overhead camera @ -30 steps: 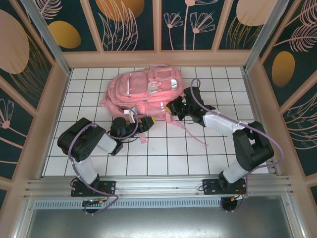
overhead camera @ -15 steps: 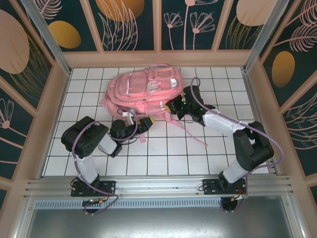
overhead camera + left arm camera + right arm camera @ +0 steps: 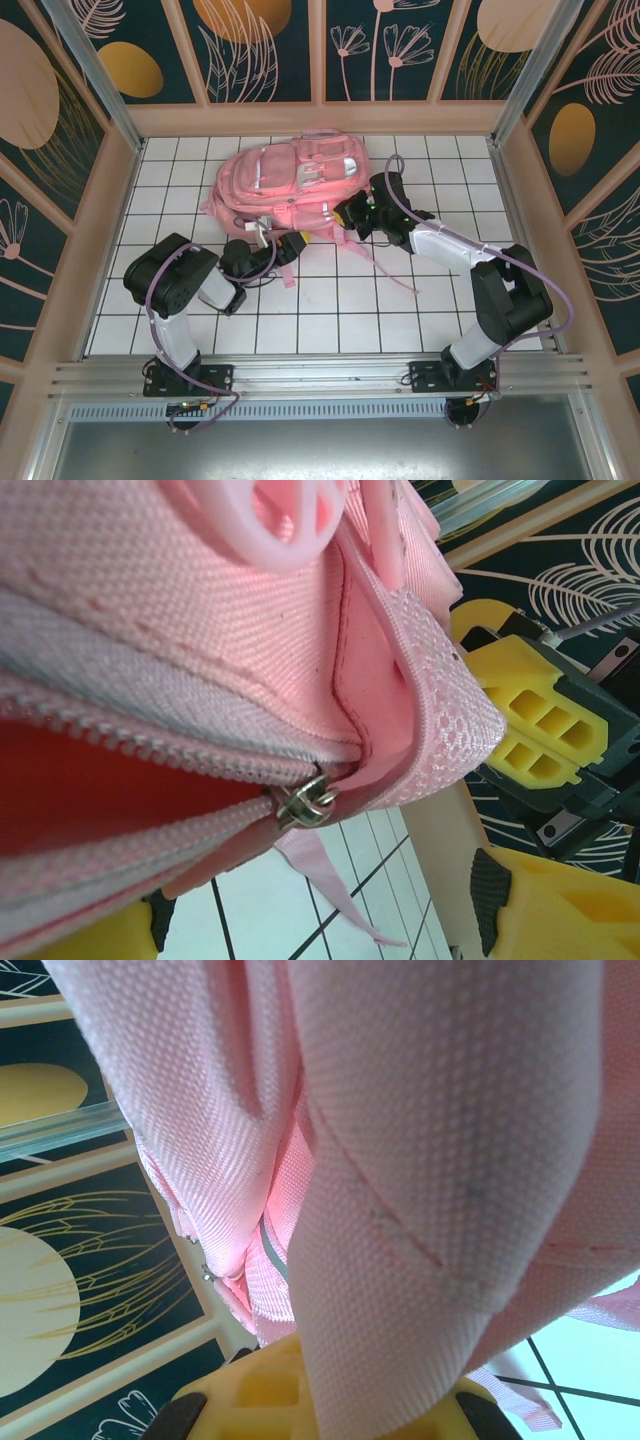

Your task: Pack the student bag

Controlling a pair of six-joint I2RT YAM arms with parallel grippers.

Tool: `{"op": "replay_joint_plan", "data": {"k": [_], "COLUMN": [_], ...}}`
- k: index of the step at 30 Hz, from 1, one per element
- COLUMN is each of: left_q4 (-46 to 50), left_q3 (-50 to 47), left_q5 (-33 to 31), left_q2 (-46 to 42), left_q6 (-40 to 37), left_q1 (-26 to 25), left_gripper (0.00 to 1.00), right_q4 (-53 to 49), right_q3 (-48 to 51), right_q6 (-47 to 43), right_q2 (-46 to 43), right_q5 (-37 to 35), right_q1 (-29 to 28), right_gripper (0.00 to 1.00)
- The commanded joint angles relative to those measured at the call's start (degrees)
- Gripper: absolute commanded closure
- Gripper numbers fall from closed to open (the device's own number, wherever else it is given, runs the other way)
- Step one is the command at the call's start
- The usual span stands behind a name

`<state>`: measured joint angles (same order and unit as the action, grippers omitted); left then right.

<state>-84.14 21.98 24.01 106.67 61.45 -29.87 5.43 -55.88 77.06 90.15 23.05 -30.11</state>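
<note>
Student bag (image 3: 290, 185) lies flat on the far half of the table, a little left of centre, with its front pockets and pale reflective strips facing up. Loose pink straps (image 3: 385, 265) trail from its near right corner toward the middle of the surface.

The table (image 3: 330, 320) is white, ruled into squares by thin dark lines, and bare along its near half apart from the arms. A light wooden frame (image 3: 320, 118) borders it on three sides. Above that frame stand dark teal wall panels (image 3: 265, 50) with pale line drawings of leaves and flowers and orange and peach discs. An aluminium rail (image 3: 320, 375) crosses the near edge, carrying both arm bases.

At the bag's near edge, the left gripper (image 3: 285, 246) has its jaws spread wide. In the left wrist view its yellow fingers (image 3: 565, 910) stand well apart on either side of the zip slider (image 3: 305, 805). Beside the slider the zip gapes over a red lining (image 3: 90, 780).

The right gripper (image 3: 350, 212) is at the bag's right-hand near corner, clamped on the student bag, with pink webbing (image 3: 400, 1290) running down between its yellow fingers.
</note>
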Motion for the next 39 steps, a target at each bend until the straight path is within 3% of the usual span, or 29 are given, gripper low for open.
{"op": "replay_joint_plan", "data": {"k": [1,10,15,28,39], "left_q4": [-4.4,-8.6,-12.6,-13.4,-14.2], "left_q3": [0.4,1.7,1.8,-1.0,-2.0], "left_q5": [1.1,2.0,2.5,2.3,2.9], "left_q2": [-0.3,1.9,3.8,3.9,3.5], "left_q6": [0.4,1.6,3.6,3.9,4.3], "left_q1": [0.6,0.8,0.9,1.6,2.2], "left_gripper": [0.20,0.18,0.26,0.53,0.70], "right_q4": [8.3,8.2,7.2,6.6,5.7], "right_q3": [-3.4,-3.7,-4.1,-4.4,-3.0], "right_q6": [0.7,0.6,0.1,-0.6,-2.1], "right_q2": [-4.5,-4.7,-4.5,-4.2,-4.6], "right_q5": [2.8,3.0,2.8,2.3,1.1], "right_q1": [-0.9,-0.9,-0.9,-0.8,-0.5], "right_gripper": [1.00,1.00,1.00,1.00,1.00]}}
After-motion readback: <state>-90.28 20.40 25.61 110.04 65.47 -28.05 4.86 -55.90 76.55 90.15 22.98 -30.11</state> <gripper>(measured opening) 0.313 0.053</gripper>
